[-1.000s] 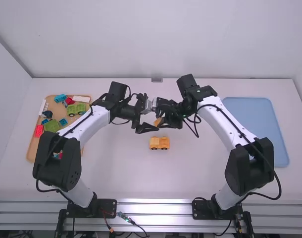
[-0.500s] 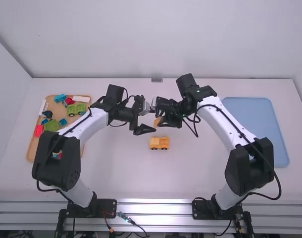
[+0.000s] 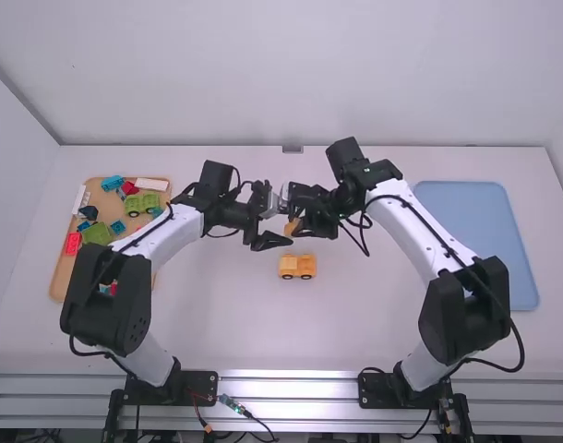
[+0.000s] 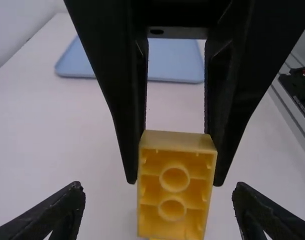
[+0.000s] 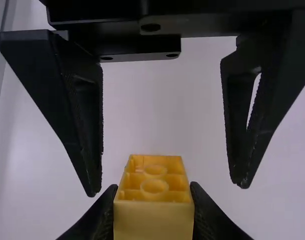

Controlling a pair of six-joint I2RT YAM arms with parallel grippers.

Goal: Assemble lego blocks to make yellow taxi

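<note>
In the high view my left gripper (image 3: 278, 221) is above the middle of the table, facing my right gripper (image 3: 298, 227), which holds a small yellow block (image 3: 292, 228). Below them on the table stands a yellow car-shaped assembly (image 3: 297, 267) on dark wheels. The left wrist view has my left gripper (image 4: 157, 192) open, its fingers apart on either side of the yellow block (image 4: 175, 185) and not touching it. In the right wrist view my right gripper (image 5: 153, 200) is shut on the yellow block (image 5: 153, 220), whose hollow underside shows.
A wooden tray (image 3: 57, 281) at the left bears green, blue, red and white blocks, partly hidden by the left arm. At the right lies a blue tray (image 3: 475, 231). The two grippers are very close together above the car.
My left gripper has barely moved. My right gripper, with the block, has shifted very slightly left. The car on the table has stayed put.
</note>
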